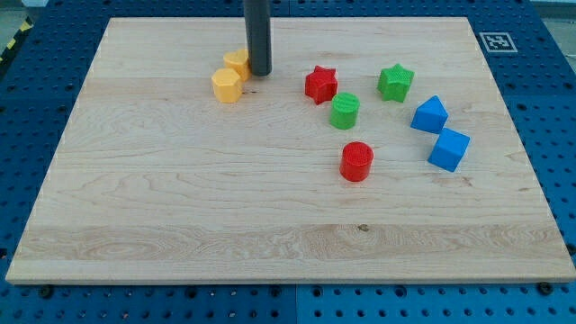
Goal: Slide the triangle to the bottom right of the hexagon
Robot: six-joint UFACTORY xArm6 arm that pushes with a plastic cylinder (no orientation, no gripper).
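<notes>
My tip (260, 73) rests on the board near the view's top, left of centre. It is against the right side of a yellow block (237, 62) whose shape the rod partly hides. A yellow hexagon-like block (227, 85) lies just below and left of that one, touching it. A blue triangle-like block (429, 114) sits far to the view's right, well away from the tip.
A red star (320, 85), a green star (395, 82), a green cylinder (344, 111) and a red cylinder (356, 161) lie between the yellow blocks and the blue ones. A blue cube (448, 148) sits just below the triangle. The wooden board (180, 225) lies on a blue pegboard.
</notes>
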